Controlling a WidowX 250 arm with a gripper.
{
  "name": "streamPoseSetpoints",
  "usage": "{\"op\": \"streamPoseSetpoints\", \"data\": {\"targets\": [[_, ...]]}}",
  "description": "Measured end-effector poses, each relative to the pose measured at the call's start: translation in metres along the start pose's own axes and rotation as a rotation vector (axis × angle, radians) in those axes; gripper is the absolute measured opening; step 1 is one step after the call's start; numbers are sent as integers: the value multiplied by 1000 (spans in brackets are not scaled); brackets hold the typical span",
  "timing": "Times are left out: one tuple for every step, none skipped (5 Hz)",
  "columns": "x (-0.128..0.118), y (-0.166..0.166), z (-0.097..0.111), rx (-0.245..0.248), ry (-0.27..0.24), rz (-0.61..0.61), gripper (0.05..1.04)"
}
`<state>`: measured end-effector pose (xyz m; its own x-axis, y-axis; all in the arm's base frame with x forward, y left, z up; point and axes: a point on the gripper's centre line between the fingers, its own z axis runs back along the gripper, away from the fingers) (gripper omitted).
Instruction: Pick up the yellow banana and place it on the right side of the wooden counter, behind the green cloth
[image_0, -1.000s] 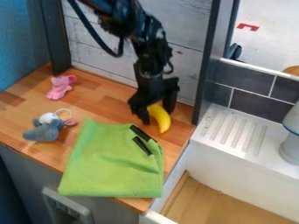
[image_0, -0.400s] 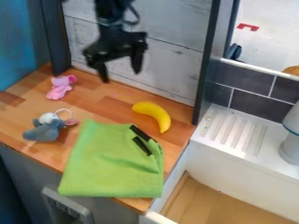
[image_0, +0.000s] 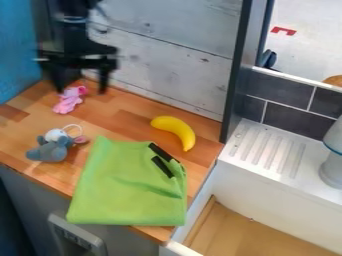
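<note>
cloth (image_0: 127, 185), banana (image_0: 179, 131), toys (image_0: 67, 103) on counter (image_0: 123, 114)

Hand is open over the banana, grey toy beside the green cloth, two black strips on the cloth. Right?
One error: in the camera view the open hand hangs by the pink toy, not over the banana. The rest holds: grey toy beside the green cloth, two black strips on the cloth.

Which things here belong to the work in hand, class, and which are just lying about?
In hand:
- pink toy, nearest the open end effector; contact unclear

Lying about:
- banana
- grey toy
- green cloth, with two black strips on it
</note>
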<state>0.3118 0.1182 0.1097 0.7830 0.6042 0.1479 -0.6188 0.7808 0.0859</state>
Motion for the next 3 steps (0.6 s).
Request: {"op": "streamPoseSetpoints", "data": {"targets": [[20,33,-2,-37,-6,-97,1011],[42,49,-6,-41,-14,-130,1011],[53,43,-9,-67,-37,-181,1011]]}}
